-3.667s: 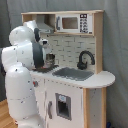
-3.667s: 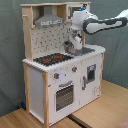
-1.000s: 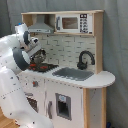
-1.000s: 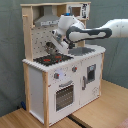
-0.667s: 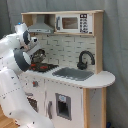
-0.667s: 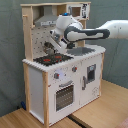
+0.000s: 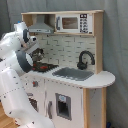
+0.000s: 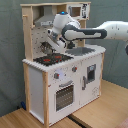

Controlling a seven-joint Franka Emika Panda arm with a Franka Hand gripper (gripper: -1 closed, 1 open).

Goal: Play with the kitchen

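The kitchen is a toy unit of white panels and light wood. Both exterior views show its black-and-red hob, and the first exterior view shows its grey hood and sink with a black tap. The oven door and knobs face the second exterior view. My gripper hangs a little above the hob, under the hood, close to the tiled back wall. A small metal pot shows in its grasp.
A toy microwave sits on the upper shelf beside the hood. My white arm reaches over the sink from the second exterior view's right. The unit stands on a wooden floor, with a grey-green wall behind.
My arm has swung from over the sink side to above the hob. In the last second the gripper has shifted a little further toward the hood side.
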